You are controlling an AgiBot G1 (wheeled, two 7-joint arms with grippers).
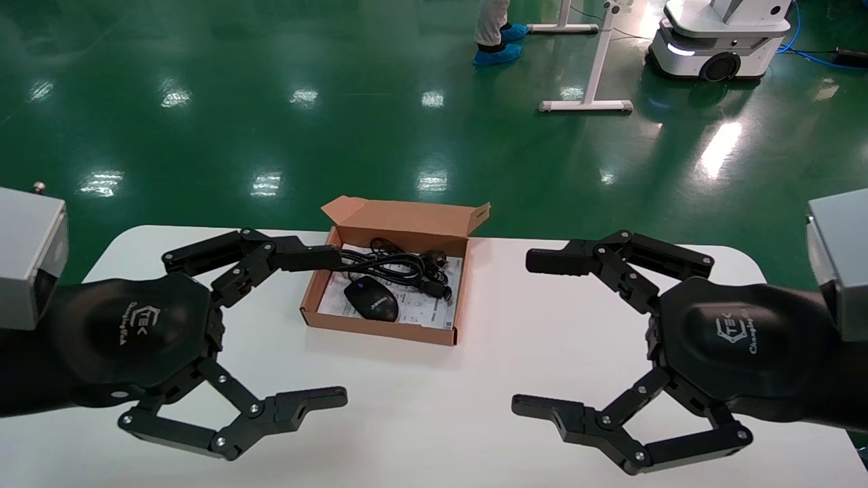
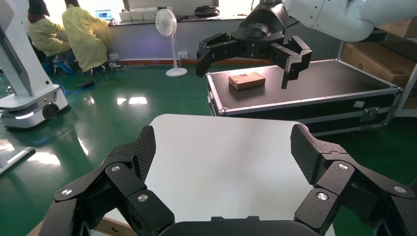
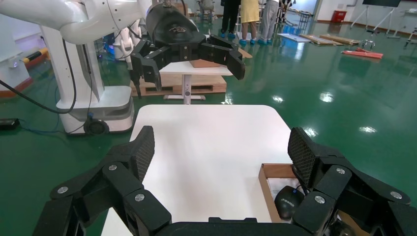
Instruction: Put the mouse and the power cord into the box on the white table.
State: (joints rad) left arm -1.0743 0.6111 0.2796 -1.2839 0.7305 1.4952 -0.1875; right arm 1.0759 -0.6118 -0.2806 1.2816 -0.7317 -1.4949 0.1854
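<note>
- Left gripper (image 1: 325,329): black, linkage-fingered pincer, spread wide and holding nothing; it hovers above the near-left part of the table, its upper fingertip reaching over the left rim of the box. The left wrist view confirms the gap between its ribbed pads (image 2: 145,150) is bare.
- Right gripper (image 1: 539,333): matching black pincer, likewise spread wide and empty; it hovers above the near-right part of the table, well apart from the box.
- The box (image 1: 380,328): shallow rectangular brown cardboard container with its hinged flap lid standing open at the far side; it sits on the table between the two grippers, nearer the left one. A white printed sheet (image 1: 434,313) lines its bottom.
- Contents, item one: the mouse (image 1: 371,298), a small black oval computer mouse, lying on the sheet toward the near-left of the box. The right wrist view shows it inside the box wall.
- Contents, item two: the power cord (image 1: 397,266), a coiled thick black cable with a chunky plug end, lying across the far half of the box, just behind the mouse.
- The white table (image 1: 475,413): large plain white tabletop with rounded corners; it bears the box.
- Task status, as judged: both items rest in the box, so the placing appears complete; nothing looks left.
</note>
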